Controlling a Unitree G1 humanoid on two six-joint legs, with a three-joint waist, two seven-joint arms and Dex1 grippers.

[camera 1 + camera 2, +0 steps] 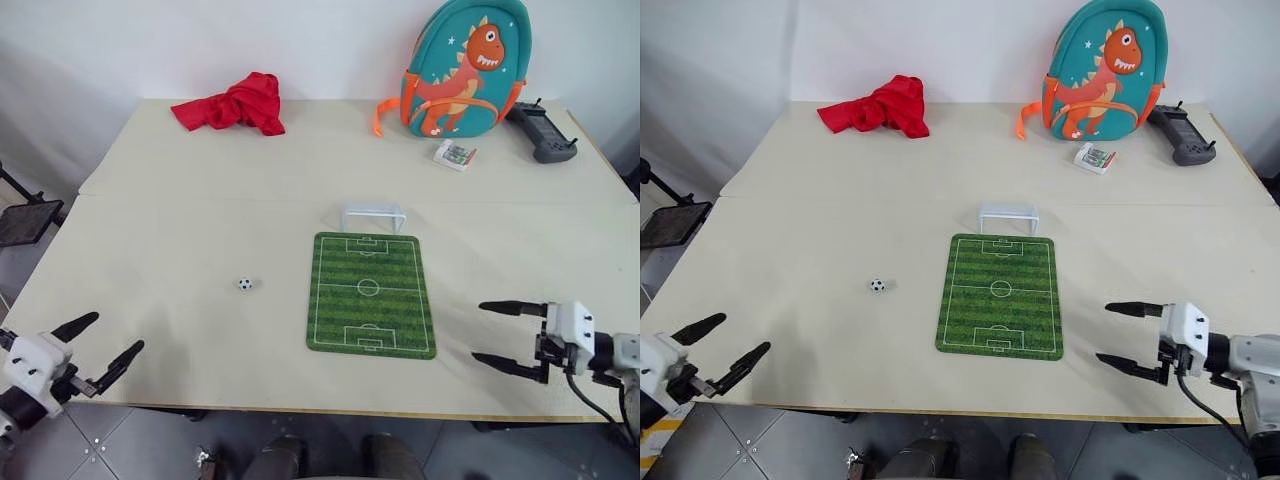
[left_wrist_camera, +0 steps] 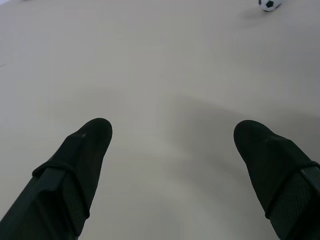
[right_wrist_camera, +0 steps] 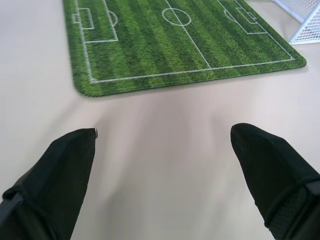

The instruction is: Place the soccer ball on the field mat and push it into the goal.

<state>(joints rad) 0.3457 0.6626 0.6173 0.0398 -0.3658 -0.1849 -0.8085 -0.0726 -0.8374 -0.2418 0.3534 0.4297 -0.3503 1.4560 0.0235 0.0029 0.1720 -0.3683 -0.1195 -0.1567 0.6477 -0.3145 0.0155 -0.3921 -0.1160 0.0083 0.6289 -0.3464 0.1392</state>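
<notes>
Here's the setup: the soccer ball (image 1: pixel 245 284) sits alone on the bare beige worktop (image 1: pixel 200 210), left of centre in the frame, well apart from the field mat (image 1: pixel 370 294), not yet on the green. The mat lies flat just right of centre, its long side running up the frame, and the white goal (image 1: pixel 373 217) stands right at its upper short edge, just beside it. Down in the lower left corner the left gripper (image 1: pixel 104 344) hangs at the worktop's near edge, fingers spread wide with nothing between them, the ball up and to its right. Lower right, the right gripper (image 1: pixel 488 331) points in toward the mat, fingers apart too and empty, near the mat's lower right corner. Along the top: a crumpled red cloth (image 1: pixel 235 104) at upper left, a teal dinosaur backpack (image 1: pixel 465 68) at upper right, a small white box (image 1: pixel 454 155) in front of it, and a black controller (image 1: pixel 541 131) beside it.
</notes>
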